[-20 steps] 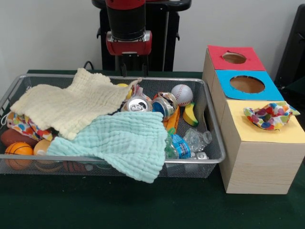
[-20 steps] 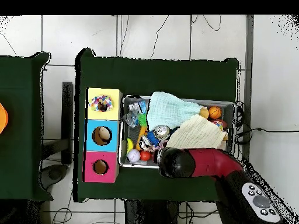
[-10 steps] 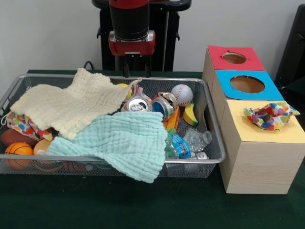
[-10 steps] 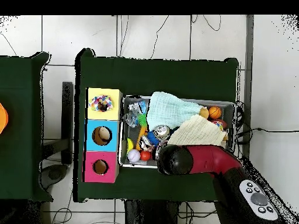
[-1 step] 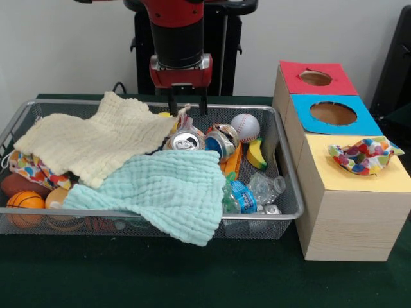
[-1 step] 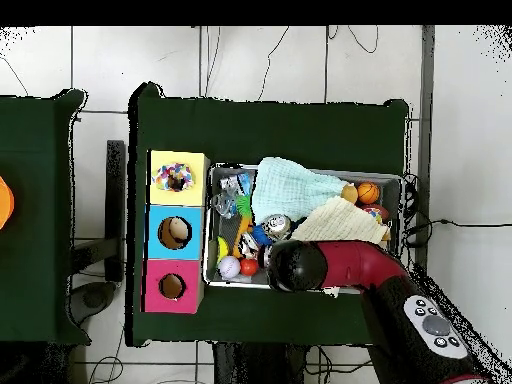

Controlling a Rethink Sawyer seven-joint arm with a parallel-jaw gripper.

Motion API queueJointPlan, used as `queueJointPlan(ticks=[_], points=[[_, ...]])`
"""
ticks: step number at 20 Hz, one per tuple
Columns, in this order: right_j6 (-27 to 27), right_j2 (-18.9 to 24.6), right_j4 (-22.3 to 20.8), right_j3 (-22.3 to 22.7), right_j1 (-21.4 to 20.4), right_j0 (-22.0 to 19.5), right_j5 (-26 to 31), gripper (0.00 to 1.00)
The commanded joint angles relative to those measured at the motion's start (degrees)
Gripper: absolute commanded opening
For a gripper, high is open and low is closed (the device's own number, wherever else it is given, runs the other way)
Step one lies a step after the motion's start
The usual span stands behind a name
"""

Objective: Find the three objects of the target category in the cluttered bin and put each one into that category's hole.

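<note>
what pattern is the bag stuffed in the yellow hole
Multicoloured polka dots on white; the bag shows best in the front view.

Green table: wire bin, wooden box

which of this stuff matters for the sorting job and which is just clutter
Job: wire bin, box with three holes, spotted bag in the yellow hole, second spotted bag in the bin, open jaws.
Clutter, likely: cream cloth, mint cloth, can, baseball, toy banana.
</note>
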Motion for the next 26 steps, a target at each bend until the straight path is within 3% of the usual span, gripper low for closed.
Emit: queueJointPlan(ticks=[1,26], points=[[-1.0,0.4,-1.4,-6.6,5.1,0.2,0.9,1.0],[-0.4,-0.8,-2.9,-6.8,6.8,0.3,-1.3,1.0]])
